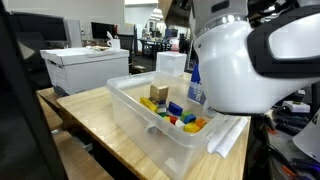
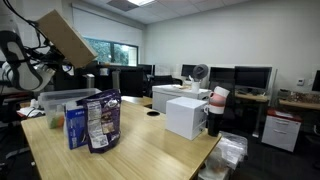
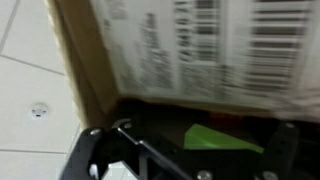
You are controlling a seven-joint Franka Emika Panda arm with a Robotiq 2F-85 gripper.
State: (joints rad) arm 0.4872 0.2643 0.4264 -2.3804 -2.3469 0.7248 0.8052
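tool: fingers spread wide, holding the box | brown cardboard box with a barcode label: close before the tool, held by it | exterior view: box tilted, raised over clear plastic bin at the far end of the light wooden bench

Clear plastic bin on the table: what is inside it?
A wooden block and small coloured blocks lie inside the bin. The white robot arm covers one corner; anything there is hidden.
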